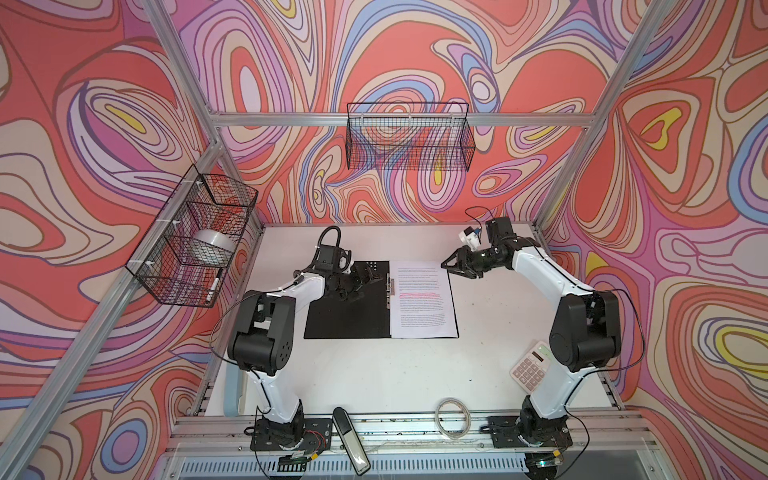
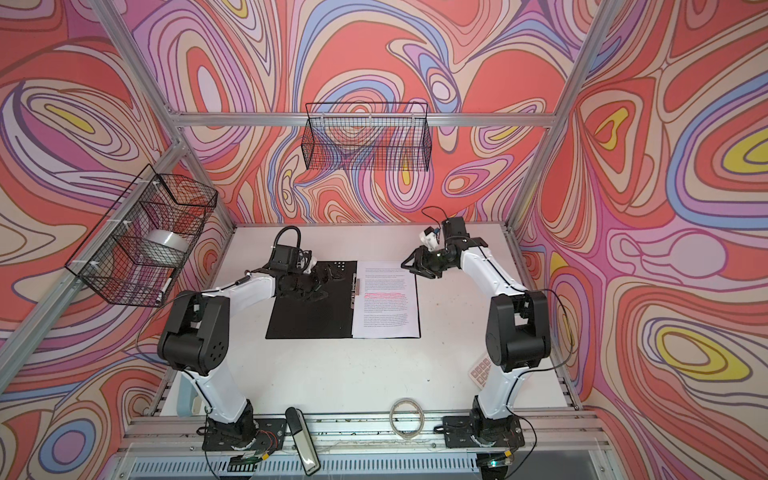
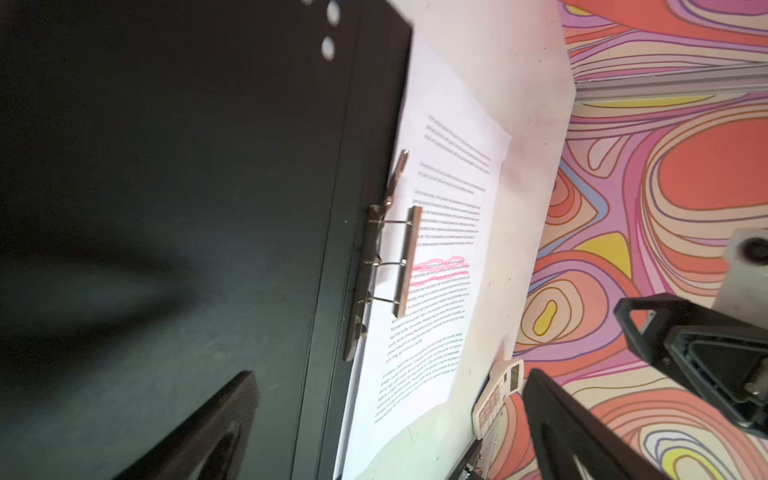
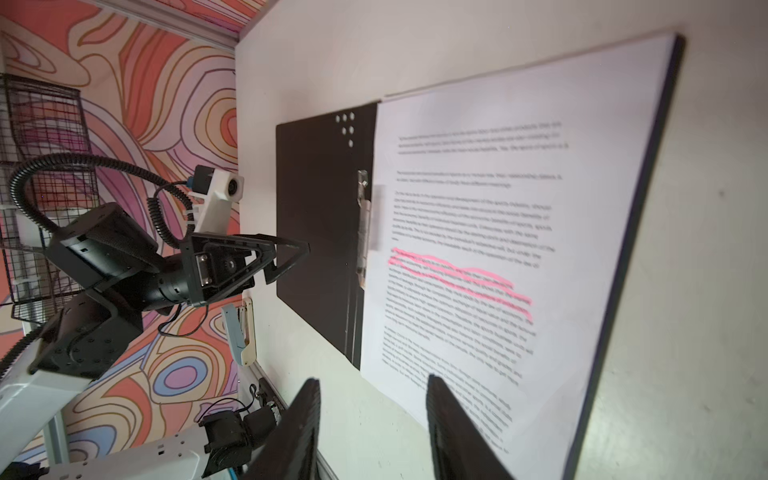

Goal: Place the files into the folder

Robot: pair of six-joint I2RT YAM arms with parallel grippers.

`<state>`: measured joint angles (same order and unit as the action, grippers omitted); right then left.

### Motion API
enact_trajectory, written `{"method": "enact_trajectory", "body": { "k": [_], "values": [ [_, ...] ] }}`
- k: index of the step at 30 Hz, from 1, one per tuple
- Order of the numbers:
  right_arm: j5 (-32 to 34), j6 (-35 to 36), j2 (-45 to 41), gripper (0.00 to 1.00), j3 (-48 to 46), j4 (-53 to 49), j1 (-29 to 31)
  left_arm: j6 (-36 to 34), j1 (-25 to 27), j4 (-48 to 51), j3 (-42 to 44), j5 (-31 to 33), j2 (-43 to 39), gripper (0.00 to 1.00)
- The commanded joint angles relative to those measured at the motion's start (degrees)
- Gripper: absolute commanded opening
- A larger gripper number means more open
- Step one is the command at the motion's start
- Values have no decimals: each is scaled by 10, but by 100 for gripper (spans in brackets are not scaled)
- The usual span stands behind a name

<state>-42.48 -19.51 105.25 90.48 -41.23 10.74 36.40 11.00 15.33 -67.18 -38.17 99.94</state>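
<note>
Files (image 1: 422,299) on open folder (image 1: 345,316), far corner just beside right pincer (image 1: 446,263)

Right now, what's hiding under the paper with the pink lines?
The folder lies open, and its black right half is beneath the paper, with only a thin edge peeking out. Whether more sheets hide under the top one, I cannot see.

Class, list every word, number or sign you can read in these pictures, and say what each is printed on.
Nothing can be read.
Files: dense black print, too blurred.
Calculator: key marks too small.
Folder: black inside, no lettering shown.
</note>
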Motion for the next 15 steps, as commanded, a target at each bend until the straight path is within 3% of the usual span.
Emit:
{"method": "enact_trajectory", "body": {
  "k": [1,7,15],
  "values": [
    [30,24,66,44,76,-35,51,-209,-3,168,-49,41,-54,100],
    [24,-4,180,43,164,45,88,-365,-20,272,-35,59,-79,100],
    [11,-32,312,40,267,98,114,-384,-24,230,13,72,-55,99]
  ]
}}
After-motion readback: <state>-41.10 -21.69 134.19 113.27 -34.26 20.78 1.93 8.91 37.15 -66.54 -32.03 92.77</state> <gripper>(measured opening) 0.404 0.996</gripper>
